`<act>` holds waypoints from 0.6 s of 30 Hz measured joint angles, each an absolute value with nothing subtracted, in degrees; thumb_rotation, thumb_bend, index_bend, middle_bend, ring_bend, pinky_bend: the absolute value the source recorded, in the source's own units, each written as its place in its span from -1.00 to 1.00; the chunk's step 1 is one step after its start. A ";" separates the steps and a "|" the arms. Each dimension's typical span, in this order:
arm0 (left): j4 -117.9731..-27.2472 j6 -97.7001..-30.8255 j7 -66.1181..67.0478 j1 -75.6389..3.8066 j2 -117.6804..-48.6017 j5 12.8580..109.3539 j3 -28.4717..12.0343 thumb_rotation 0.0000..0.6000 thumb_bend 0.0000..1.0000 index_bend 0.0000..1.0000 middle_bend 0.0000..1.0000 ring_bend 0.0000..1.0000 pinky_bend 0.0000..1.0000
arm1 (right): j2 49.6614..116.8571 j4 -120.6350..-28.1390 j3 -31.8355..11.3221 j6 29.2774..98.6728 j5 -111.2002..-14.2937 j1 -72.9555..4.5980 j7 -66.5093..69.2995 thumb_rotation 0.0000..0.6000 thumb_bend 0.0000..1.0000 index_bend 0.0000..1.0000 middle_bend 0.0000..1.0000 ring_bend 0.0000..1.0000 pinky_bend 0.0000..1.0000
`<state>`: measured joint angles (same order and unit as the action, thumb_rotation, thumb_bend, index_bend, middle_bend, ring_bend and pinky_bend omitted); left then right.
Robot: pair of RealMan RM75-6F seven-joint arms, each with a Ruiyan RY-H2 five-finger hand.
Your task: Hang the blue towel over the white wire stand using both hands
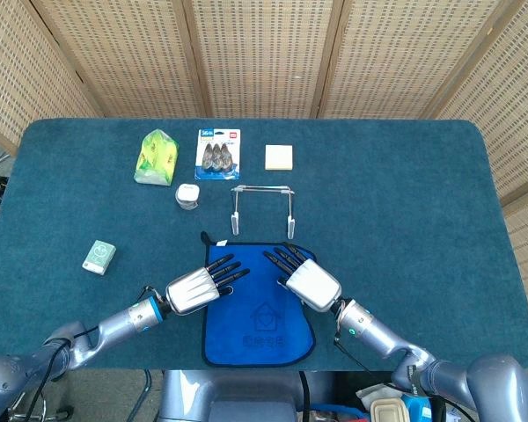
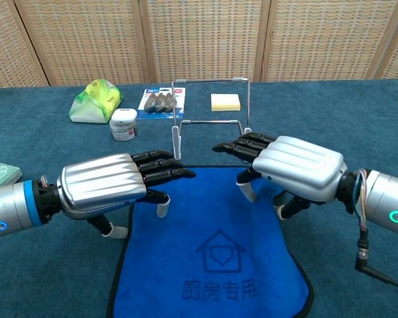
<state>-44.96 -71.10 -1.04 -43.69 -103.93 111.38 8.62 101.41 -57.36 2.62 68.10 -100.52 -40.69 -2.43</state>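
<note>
The blue towel (image 1: 260,312) (image 2: 212,252) lies flat on the table near the front edge, printed with a house outline. Just beyond its far edge stands the white wire stand (image 1: 262,207) (image 2: 211,120), upright and bare. My left hand (image 1: 198,288) (image 2: 113,187) hovers over the towel's left far corner, fingers stretched out and apart, holding nothing. My right hand (image 1: 304,280) (image 2: 288,164) hovers over the right far corner, also spread and empty. Whether the fingertips touch the cloth is unclear.
On the blue table (image 1: 405,202) behind the stand lie a yellow-green bag (image 1: 156,157), a blister pack (image 1: 218,154), a yellow sticky-note pad (image 1: 279,156) and a small white jar (image 1: 187,195). A small green packet (image 1: 99,257) lies at the left.
</note>
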 measured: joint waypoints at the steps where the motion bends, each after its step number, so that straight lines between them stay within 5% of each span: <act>1: -45.13 -71.06 -0.97 -43.81 -103.87 111.27 8.61 1.00 -0.30 -0.15 -1.00 -1.00 -1.00 | 101.42 -57.39 2.62 68.10 -100.52 -40.70 -2.44 1.00 -0.14 0.12 -0.98 -1.00 -1.00; 13: -48.32 -70.65 0.18 -45.12 -103.18 110.25 8.46 1.00 -0.20 -0.07 -1.00 -1.00 -1.00 | 101.14 -58.32 2.46 67.91 -100.35 -40.87 -2.81 1.00 -0.13 0.12 -0.97 -1.00 -1.00; 18: -48.77 -70.42 0.47 -45.21 -103.17 109.79 8.56 1.00 -0.19 0.11 -1.00 -1.00 -1.00 | 101.19 -58.52 2.48 67.76 -100.36 -40.97 -3.01 1.00 -0.13 0.12 -0.97 -1.00 -1.00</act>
<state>-48.77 -70.42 0.47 -45.21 -103.17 109.79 8.56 101.19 -58.52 2.48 67.76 -100.36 -40.97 -3.01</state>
